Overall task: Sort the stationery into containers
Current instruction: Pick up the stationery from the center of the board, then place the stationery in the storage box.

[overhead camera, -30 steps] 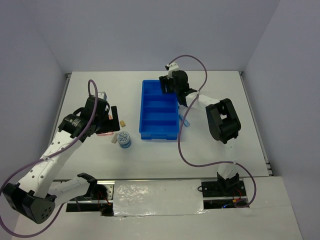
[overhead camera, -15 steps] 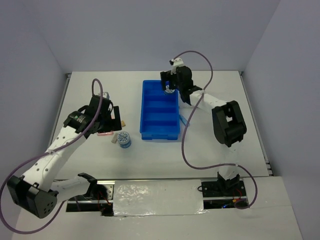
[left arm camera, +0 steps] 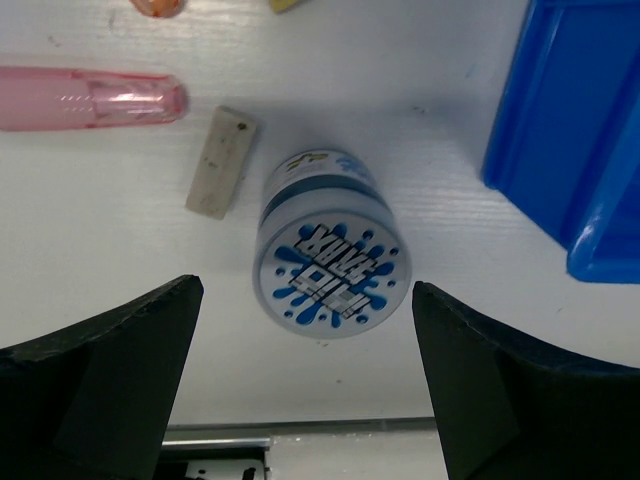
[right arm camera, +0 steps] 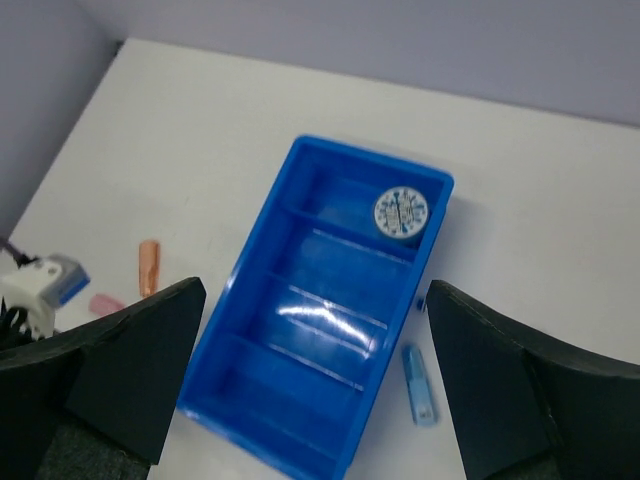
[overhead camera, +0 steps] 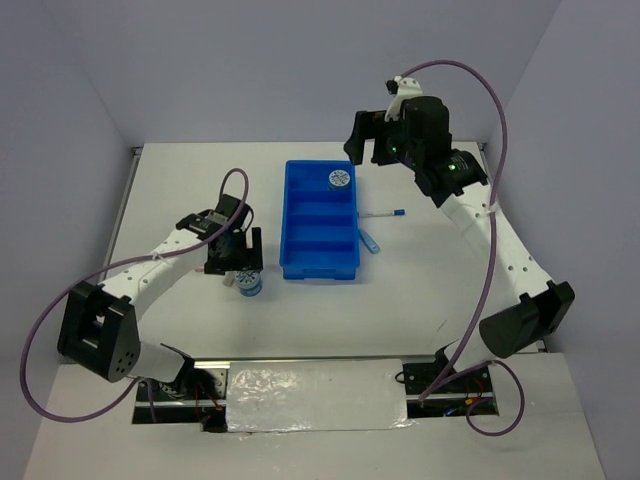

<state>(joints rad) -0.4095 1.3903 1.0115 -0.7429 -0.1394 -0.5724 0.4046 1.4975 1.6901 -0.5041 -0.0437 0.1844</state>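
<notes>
The blue tray (overhead camera: 288, 215) lies at the table's middle. One blue-grey roll (overhead camera: 339, 179) stands in its far compartment, also seen from the right wrist as the roll (right arm camera: 401, 213) inside the tray (right arm camera: 232, 300). My right gripper (overhead camera: 365, 140) hangs open and empty high above the tray's far end. A second roll (left arm camera: 332, 285) stands upright on the table left of the tray (left arm camera: 560, 120). My left gripper (left arm camera: 305, 335) is open just above it, one finger on each side, not touching. A tan-grey bar (left arm camera: 221, 162) and a pink bar (left arm camera: 90, 98) lie beyond the roll.
A white pen (overhead camera: 385, 213) with a blue cap and a light-blue bar (overhead camera: 370, 241) lie right of the tray. An orange bar (right arm camera: 149, 266) lies on the table left of it. The table's near edge and metal rail (left arm camera: 215, 438) run well to the near side of the left gripper.
My right gripper opened, left the roll in the far compartment and rose up and to the right. My left arm swung right and nearer, over the roll on the table.
</notes>
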